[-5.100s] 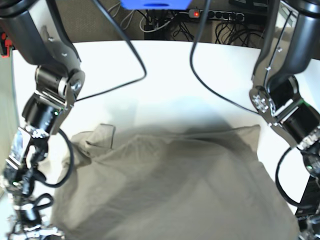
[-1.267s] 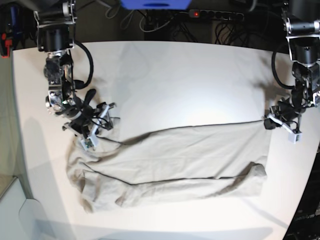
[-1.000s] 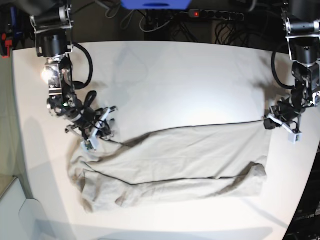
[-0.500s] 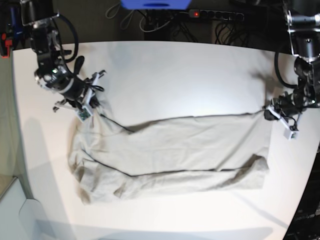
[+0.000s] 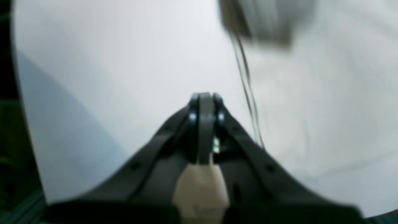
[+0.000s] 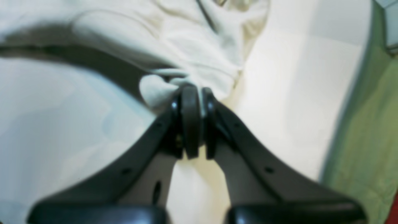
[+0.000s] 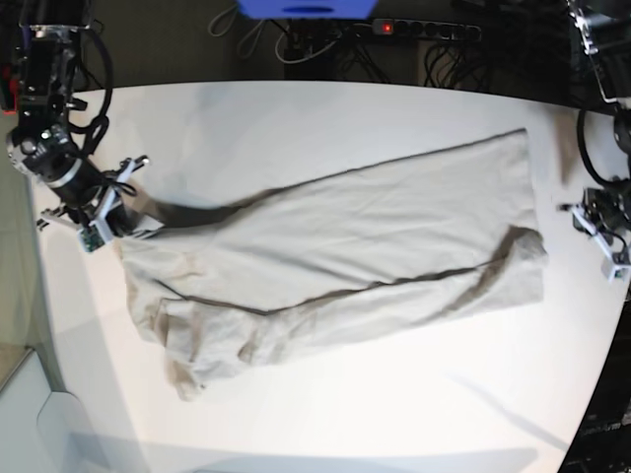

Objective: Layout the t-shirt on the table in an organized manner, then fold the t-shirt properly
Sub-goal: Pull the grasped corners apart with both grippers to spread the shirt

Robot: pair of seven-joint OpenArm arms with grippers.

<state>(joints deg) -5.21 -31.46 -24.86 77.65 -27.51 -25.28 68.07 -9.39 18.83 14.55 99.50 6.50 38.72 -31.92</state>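
The shirt (image 7: 335, 256) lies spread across the middle of the white desk (image 7: 325, 118), stretched long from the base view's left to its right, folded over on itself lengthwise with a dark crease line running along it and a bunched, wrinkled end near the lower left. The right claw (image 7: 104, 219), at the base view's left edge, is pressed together on the shirt's upper left corner; in the right wrist view (image 6: 192, 93) a small lump of pale cloth (image 6: 192, 53) sits pinched right at the tips, with the rest of the fabric rising away behind it and a dark shadow under the raised edge. The left claw (image 7: 603, 232) is at the base view's far right, just beside the shirt's right edge but apart from it. In the left wrist view (image 5: 203, 99) its tips are pressed together with nothing between them, over bare desk (image 5: 108, 77), and the shirt's edge (image 5: 311, 93) runs just to one side as a thin dark line; that view is blurred. A power strip (image 7: 424, 30) and cables lie beyond the desk's far edge
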